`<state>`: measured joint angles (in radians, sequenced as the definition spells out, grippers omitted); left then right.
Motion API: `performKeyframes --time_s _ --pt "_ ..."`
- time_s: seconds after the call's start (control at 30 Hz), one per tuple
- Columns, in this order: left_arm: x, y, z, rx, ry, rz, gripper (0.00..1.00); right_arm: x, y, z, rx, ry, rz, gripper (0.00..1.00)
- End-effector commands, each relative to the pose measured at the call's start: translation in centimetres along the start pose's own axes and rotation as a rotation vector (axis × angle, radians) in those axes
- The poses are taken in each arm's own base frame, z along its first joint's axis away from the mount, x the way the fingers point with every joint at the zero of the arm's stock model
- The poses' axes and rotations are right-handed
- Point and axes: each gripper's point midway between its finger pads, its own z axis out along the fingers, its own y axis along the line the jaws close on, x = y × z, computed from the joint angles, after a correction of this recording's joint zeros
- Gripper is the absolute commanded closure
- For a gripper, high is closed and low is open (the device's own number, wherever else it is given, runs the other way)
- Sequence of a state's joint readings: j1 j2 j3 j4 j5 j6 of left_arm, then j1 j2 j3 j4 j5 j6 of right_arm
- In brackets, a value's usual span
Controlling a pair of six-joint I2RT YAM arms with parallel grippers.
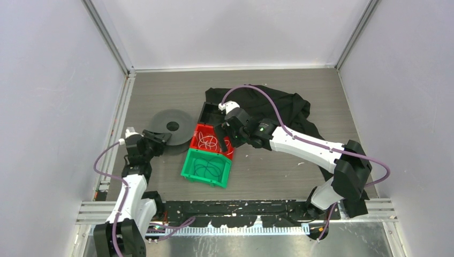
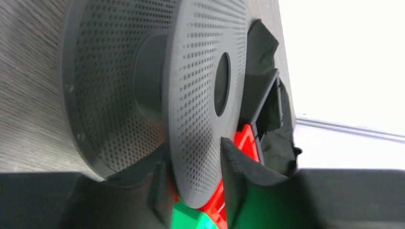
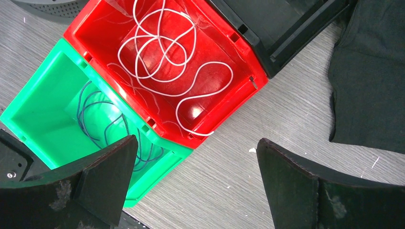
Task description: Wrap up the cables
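Note:
The white cable lies in loose curly loops inside a red bin, seen in the top view too. My right gripper is open and empty, hovering over the red bin's edge. A grey perforated spool lies on the table to the left. My left gripper is closing on the spool's rim; in the left wrist view the spool's flange sits between the two fingers.
A green bin holding thin dark cable loops touches the red bin's near side. A black bin stands behind the red one. A black cloth lies crumpled at the back right.

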<state>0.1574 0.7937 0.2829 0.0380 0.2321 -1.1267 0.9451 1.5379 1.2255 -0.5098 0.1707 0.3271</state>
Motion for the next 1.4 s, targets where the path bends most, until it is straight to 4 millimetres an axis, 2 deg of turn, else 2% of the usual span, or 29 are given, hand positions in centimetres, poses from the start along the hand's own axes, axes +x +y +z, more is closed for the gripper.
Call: performKeyframes --time_s 0.0,0.1,0.17,0.27,0.37,0.47,0.57,0.7,0.77,0.93,1.1,1.37 --pt "-2.4 -4.1 -0.3 0.103 -0.063 0.067 0.73 -2.4 0.2 -1.8 -0.01 -0.073 -0.002 0.0" --pt "-3.2 -5.0 -0.6 0.091 -0.073 0.113 0.92 -2.6 0.1 -1.9 -0.006 -0.078 -0.001 0.0" --pt "-4.0 -5.8 -0.9 0.067 -0.084 0.161 0.99 -2.6 0.0 -2.0 -0.001 -0.079 -0.003 0.0" --pt "-5.6 -7.1 -1.4 0.011 -0.09 0.304 0.99 -2.7 -0.1 -2.1 0.004 -0.083 -0.001 0.0" --pt "-7.1 -9.5 -1.7 0.002 -0.066 0.482 1.0 -2.7 -0.2 -2.1 0.007 -0.086 0.0 0.0" --pt "-7.3 -10.7 -1.3 -0.033 0.022 0.653 1.0 -2.8 -0.2 -2.0 0.009 -0.089 0.001 0.01" --pt "-6.3 -11.7 -0.7 -0.067 0.092 0.831 0.99 -3.1 -0.3 -2.1 0.018 -0.099 0.005 0.01" --pt "-3.2 -13.6 -0.2 -0.088 0.093 1.12 1.0 -3.5 -0.6 -2.4 0.032 -0.12 0.017 0.01" --pt "-2.4 -14.2 0.2 -0.078 0.083 1.189 0.99 -3.6 -0.7 -2.4 0.041 -0.128 0.024 0.0" --pt "-0.3 -13.8 1.5 -0.053 0.145 1.255 1.0 -3.5 -1.1 -2.6 0.058 -0.132 0.034 0.0" --pt "1.2 -13.6 1.9 -0.011 0.156 1.339 0.99 -3.4 -1.3 -2.7 0.068 -0.134 0.038 0.0" --pt "3.1 -12.6 2.6 0.025 0.239 1.332 0.99 -3.6 -1.2 -2.5 0.07 -0.134 0.035 0.0"
